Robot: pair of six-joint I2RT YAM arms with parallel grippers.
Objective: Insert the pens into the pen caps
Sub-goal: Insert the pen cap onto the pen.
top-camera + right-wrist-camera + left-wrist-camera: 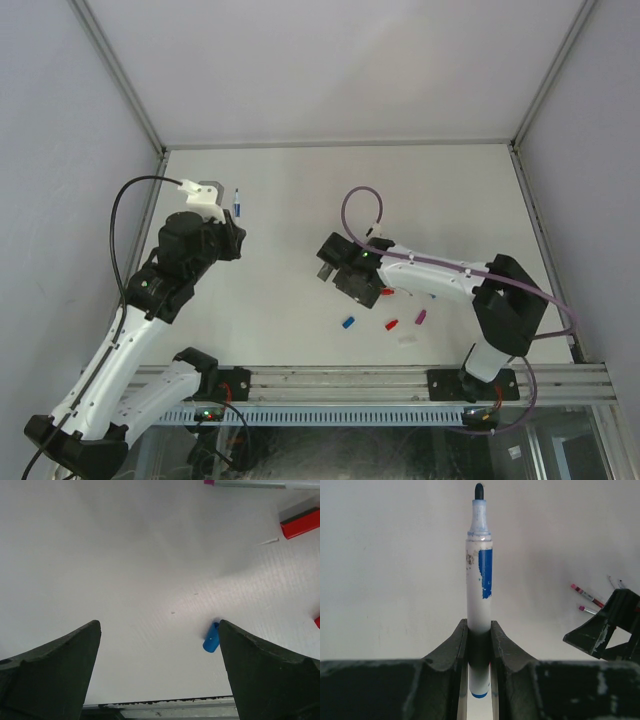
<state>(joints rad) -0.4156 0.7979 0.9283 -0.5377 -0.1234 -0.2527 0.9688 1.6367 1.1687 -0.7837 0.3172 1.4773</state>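
Currently my left gripper [479, 630] is clamped on a blue marker pen [479, 580]. The pen's uncapped tip points away from the wrist, over the far left of the white table [300, 190]. My right gripper [159, 625] hangs with its jaws spread wide and holds nothing. The blue cap [211, 639] lies on the table just beside one of its fingers. A red cap [392, 324] and a magenta cap [421, 317] lie close by, beside the right arm [440, 272]. From the left wrist, four spare pens [587, 596] show partly hidden behind that gripper.
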